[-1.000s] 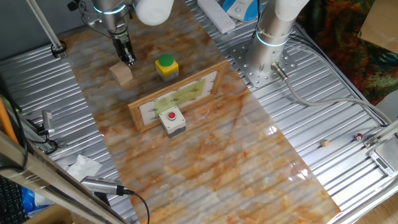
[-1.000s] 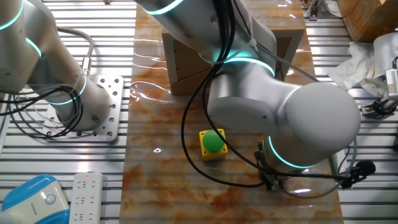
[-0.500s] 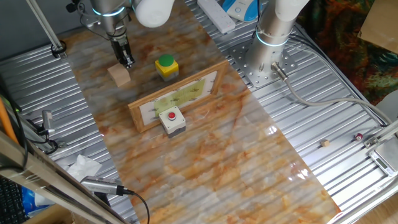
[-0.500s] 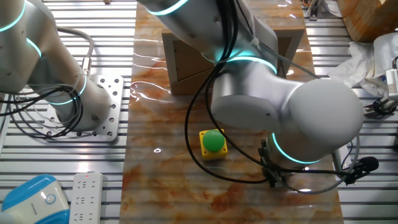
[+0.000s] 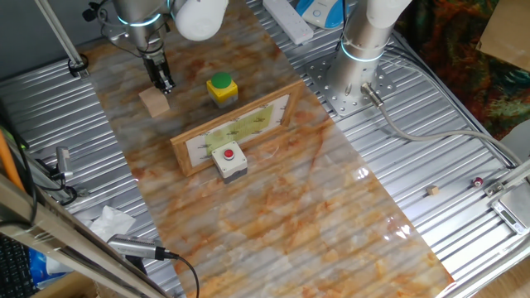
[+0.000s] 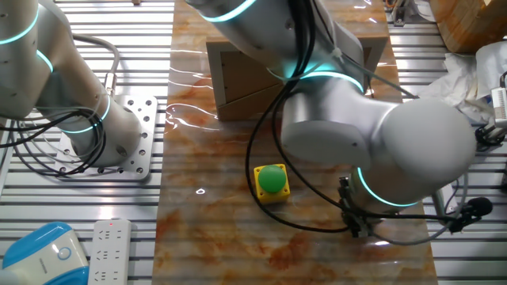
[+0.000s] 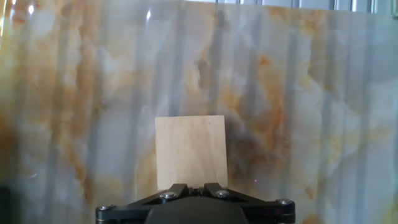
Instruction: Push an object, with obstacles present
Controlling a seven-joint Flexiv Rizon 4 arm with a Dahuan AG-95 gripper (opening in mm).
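The object, a plain light-tan wooden cube (image 5: 154,102), sits on the marble mat at the far left. My gripper (image 5: 165,83) stands shut right against its side, holding nothing. The hand view has the cube (image 7: 190,151) directly ahead of the closed gripper (image 7: 189,186), touching it. The obstacles lie to the right: a yellow box with a green button (image 5: 221,88), a wooden-framed panel with a pale yellow-green face (image 5: 236,128) and a grey box with a red button (image 5: 229,159) in front of it. In the other fixed view my arm hides the cube; the yellow box (image 6: 272,182) shows.
The marble mat (image 5: 290,215) lies over a slatted metal table (image 5: 464,190); its left edge runs close to the cube. The other arm's base (image 5: 364,50) stands at the back right, next to a power strip (image 5: 288,21). A crumpled tissue (image 5: 112,222) lies front left.
The shut gripper has moved left and slightly away from the yellow box, and the cube has slid left ahead of it. The obstacles have not moved.
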